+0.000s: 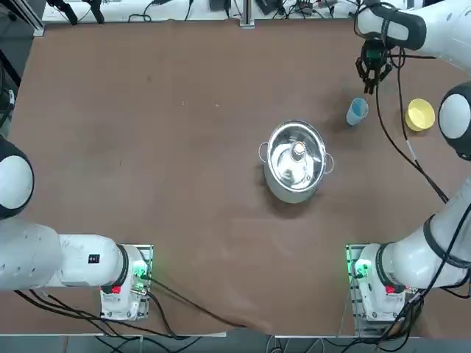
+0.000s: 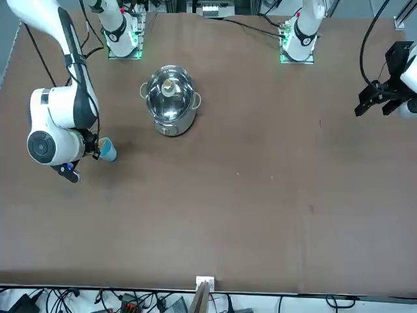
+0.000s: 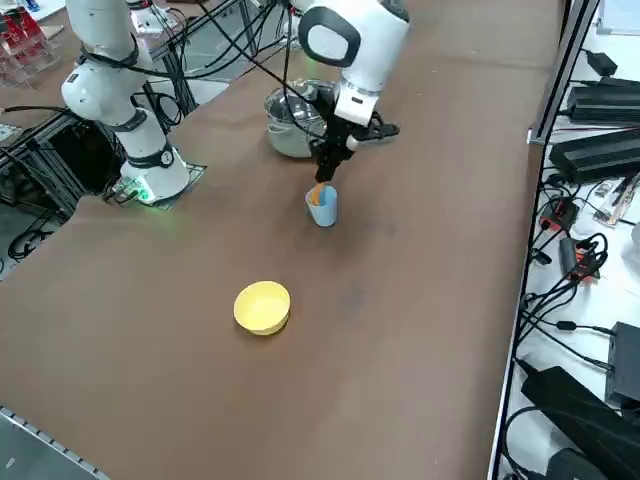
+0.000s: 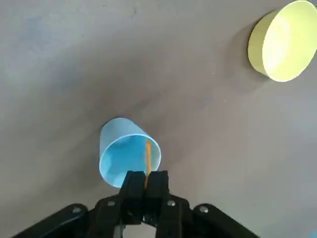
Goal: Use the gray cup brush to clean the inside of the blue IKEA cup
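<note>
Black fingers (image 4: 146, 186) of the right gripper (image 4: 146, 191), seen from the wrist, pinch the gray cup brush (image 4: 147, 157), its orange handle dipping into the blue IKEA cup (image 4: 126, 153); a yellow cup (image 4: 282, 42) stands apart. From above, the blue cup sits between a steel pot (image 1: 296, 160) and the yellow cup. From the right side, the gripper hangs directly over the upright blue cup.
</note>
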